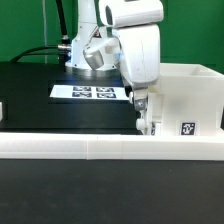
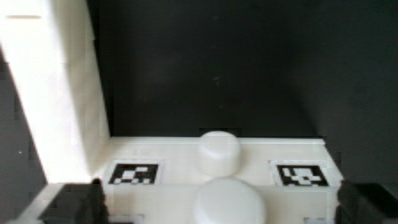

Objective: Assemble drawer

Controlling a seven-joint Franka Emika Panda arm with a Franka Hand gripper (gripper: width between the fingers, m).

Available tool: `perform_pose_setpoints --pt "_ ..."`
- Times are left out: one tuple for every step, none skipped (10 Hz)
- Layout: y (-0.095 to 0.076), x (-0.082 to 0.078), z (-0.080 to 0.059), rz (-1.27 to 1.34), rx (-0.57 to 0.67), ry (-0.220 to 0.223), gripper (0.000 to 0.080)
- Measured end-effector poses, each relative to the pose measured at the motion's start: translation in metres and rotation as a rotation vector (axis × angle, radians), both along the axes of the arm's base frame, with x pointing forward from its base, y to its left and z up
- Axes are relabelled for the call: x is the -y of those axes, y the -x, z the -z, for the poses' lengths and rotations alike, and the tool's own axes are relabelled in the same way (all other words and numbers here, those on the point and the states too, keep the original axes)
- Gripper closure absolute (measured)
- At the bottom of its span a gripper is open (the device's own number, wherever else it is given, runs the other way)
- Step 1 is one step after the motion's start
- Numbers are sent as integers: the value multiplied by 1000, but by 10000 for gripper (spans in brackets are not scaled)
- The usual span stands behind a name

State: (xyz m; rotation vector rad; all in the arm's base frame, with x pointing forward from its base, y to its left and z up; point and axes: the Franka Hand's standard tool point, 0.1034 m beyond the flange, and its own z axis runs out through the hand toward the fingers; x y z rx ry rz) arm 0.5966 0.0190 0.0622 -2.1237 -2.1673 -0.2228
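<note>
The housing (image 1: 185, 100) stands on the tabletop (image 1: 40, 85) behind the rail (image 1: 100, 148), with the fingers (image 2: 71, 205) spread wide, holding nothing, over a tray (image 2: 214, 170) at its open front, so centre on the knob (image 2: 217, 150), probably unseated, before pushing straight.

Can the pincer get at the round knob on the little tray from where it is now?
Probably yes. In the wrist view the knob sits straight ahead of the pincer, between its dark fingers, and nothing lies between them. The tall white wall stands close on one side.
</note>
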Motion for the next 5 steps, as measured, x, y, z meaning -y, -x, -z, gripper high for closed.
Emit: perform_pose_setpoints --pt "0 1 0 1 -1 0 150" --pt "0 -1 0 0 0 0 150" --pt "-1 -5 -1 -5 2 -2 150" --pt "-1 -11 -1 -4 0 -4 150" --pt "0 -17 -1 -7 -1 -6 150"
